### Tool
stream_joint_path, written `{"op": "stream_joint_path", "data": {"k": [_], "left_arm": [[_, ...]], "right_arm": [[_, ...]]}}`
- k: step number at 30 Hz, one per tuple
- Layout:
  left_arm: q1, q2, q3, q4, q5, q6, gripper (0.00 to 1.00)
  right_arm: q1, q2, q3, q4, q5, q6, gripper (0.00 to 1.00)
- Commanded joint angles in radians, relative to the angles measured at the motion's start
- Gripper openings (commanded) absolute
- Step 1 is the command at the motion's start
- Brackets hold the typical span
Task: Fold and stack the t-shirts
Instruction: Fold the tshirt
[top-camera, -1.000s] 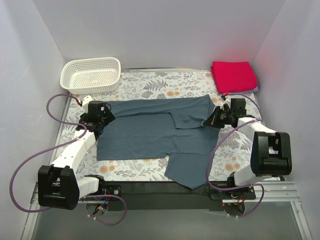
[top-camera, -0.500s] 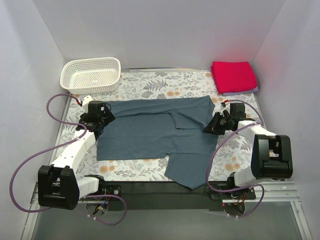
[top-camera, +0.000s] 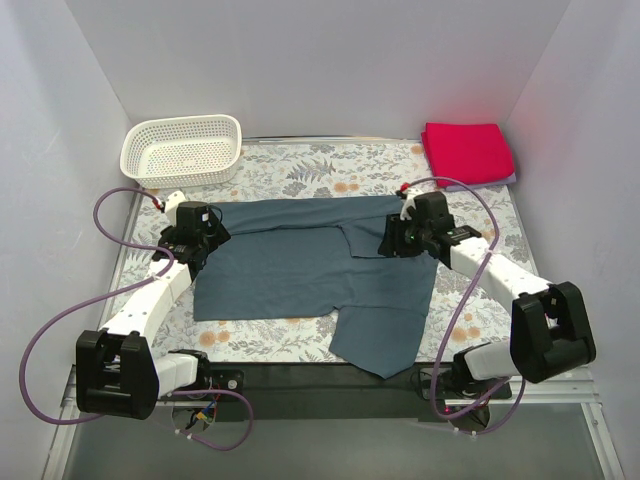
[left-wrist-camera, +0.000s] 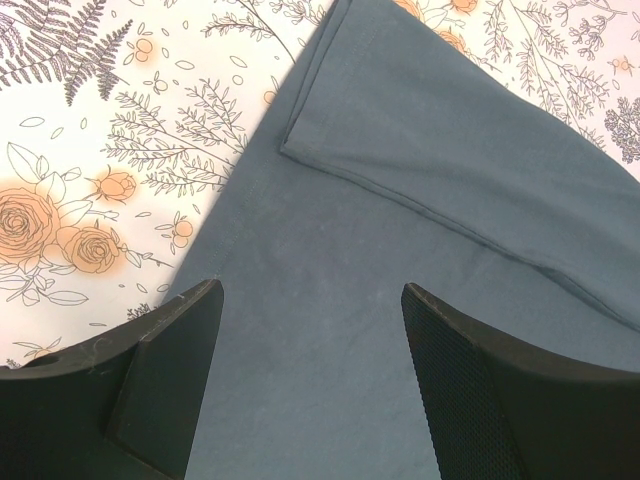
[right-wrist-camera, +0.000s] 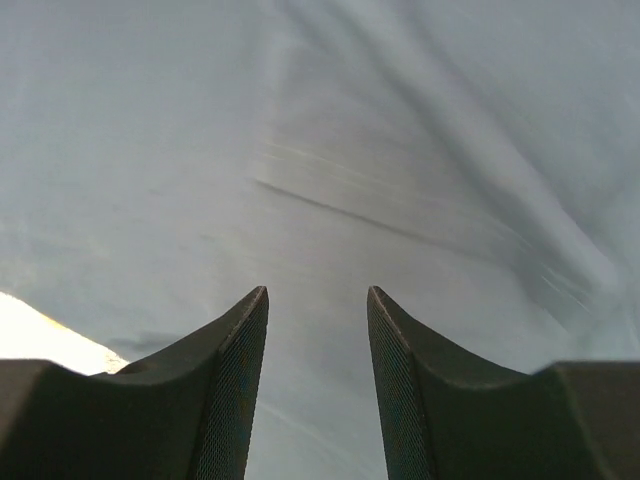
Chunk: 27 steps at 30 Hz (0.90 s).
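The slate blue-grey t-shirt (top-camera: 300, 270) lies spread flat on the floral table, with one sleeve folded in over its upper right and a part hanging toward the front edge. My left gripper (top-camera: 203, 243) is open, low over the shirt's left edge (left-wrist-camera: 450, 150). My right gripper (top-camera: 392, 240) is open over the folded-in upper right part, and cloth (right-wrist-camera: 300, 120) fills its view. The red t-shirt (top-camera: 468, 152) lies folded at the back right, on top of the lavender one (top-camera: 497, 181), of which only an edge shows.
A white lattice basket (top-camera: 182, 148) stands at the back left. White walls close in the table on three sides. The floral tablecloth (top-camera: 330, 170) shows bare behind the shirt and in the left wrist view (left-wrist-camera: 100, 150).
My right gripper has moved left from the shirt's right edge to over the folded-in part. The left arm and the shirt's left side have not moved.
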Motion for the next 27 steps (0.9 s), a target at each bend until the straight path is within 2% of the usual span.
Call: {"op": "stream_joint_path", "data": {"k": [1, 10, 13, 21, 27], "left_arm": [[-0.003, -0.015, -0.001, 0.014, -0.008, 0.008, 0.67], [-0.003, -0.017, -0.001, 0.012, -0.01, 0.011, 0.67], [-0.003, -0.02, 0.001, 0.012, -0.01, 0.011, 0.67], [-0.003, -0.025, 0.001, 0.012, -0.01, 0.012, 0.67], [-0.003, -0.028, -0.001, 0.014, -0.011, 0.012, 0.67]], "right_arm": [[0.118, 0.022, 0.086, 0.033, 0.119, -0.066, 0.43], [0.291, 0.265, 0.235, 0.057, 0.25, -0.089, 0.39], [0.313, 0.341, 0.278, 0.057, 0.291, -0.084, 0.38], [0.333, 0.423, 0.319, 0.057, 0.374, -0.081, 0.34], [0.342, 0.461, 0.328, 0.056, 0.37, -0.081, 0.24]]}}
